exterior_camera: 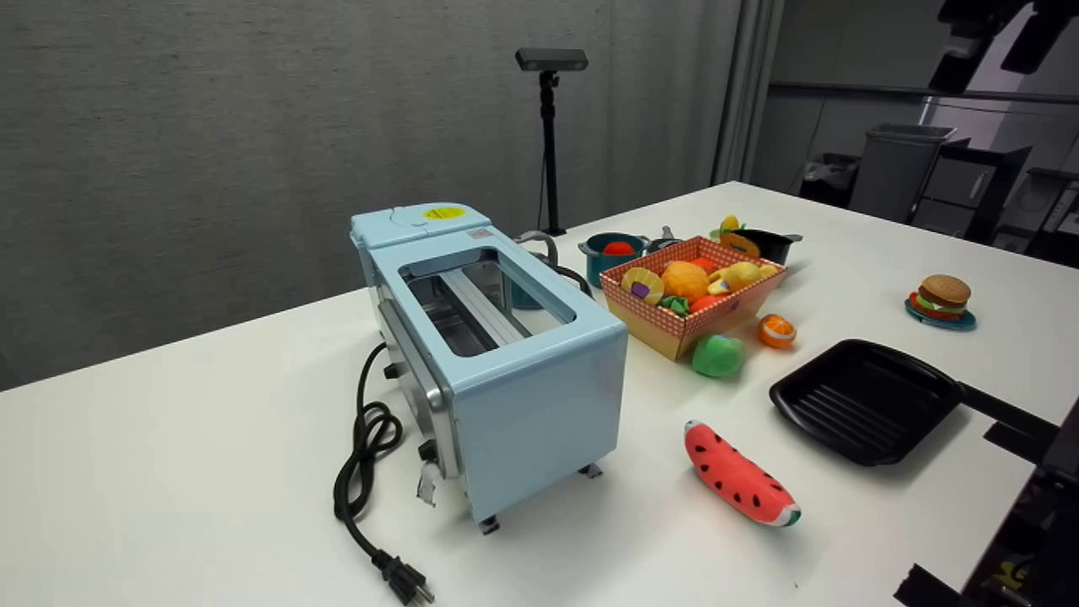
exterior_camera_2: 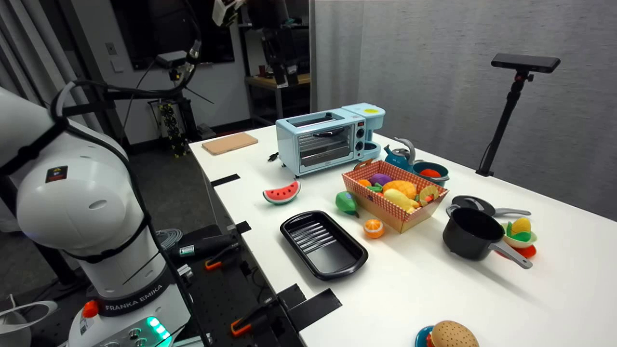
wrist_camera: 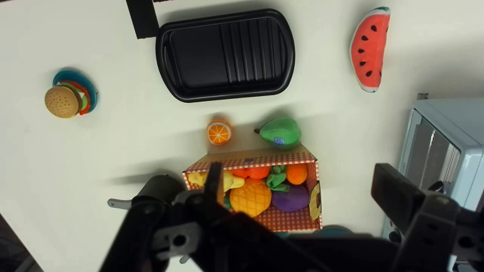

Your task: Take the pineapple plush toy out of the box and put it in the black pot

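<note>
Several toy foods [wrist_camera: 258, 172] crowd the box [exterior_camera_2: 418, 219] on the white table [exterior_camera_2: 409, 284]; a yellow toy [exterior_camera_2: 399, 200] and a purple eggplant [wrist_camera: 291, 198] lie right beside the pineapple plush toy [wrist_camera: 251, 197], inside the box's walls. Just outside one long side sit a toy orange [exterior_camera_2: 373, 228] and a green toy [exterior_camera_2: 346, 202], with the ridged grill pan [exterior_camera_2: 324, 245] beyond them (a toy hamburger [wrist_camera: 64, 102] lies well apart). Near one end of the box the black pot [exterior_camera_2: 470, 237] stands upright, its grey handle pointing away from the box. A dark green bit [wrist_camera: 227, 202] shows at the pineapple plush toy's edge on the pot's side in the wrist view, but whether it is the tuft I cannot tell; the body looks nearly round there and is partly hidden, so its long axis is unclear. The white arm [exterior_camera_2: 72, 202] stands beside the table in an exterior view, its upper part cut off by the frame. High above the table hangs the end effector [wrist_camera: 298, 173], fingers [wrist_camera: 391, 190] downward and spread wide, with nothing held between them.
</note>
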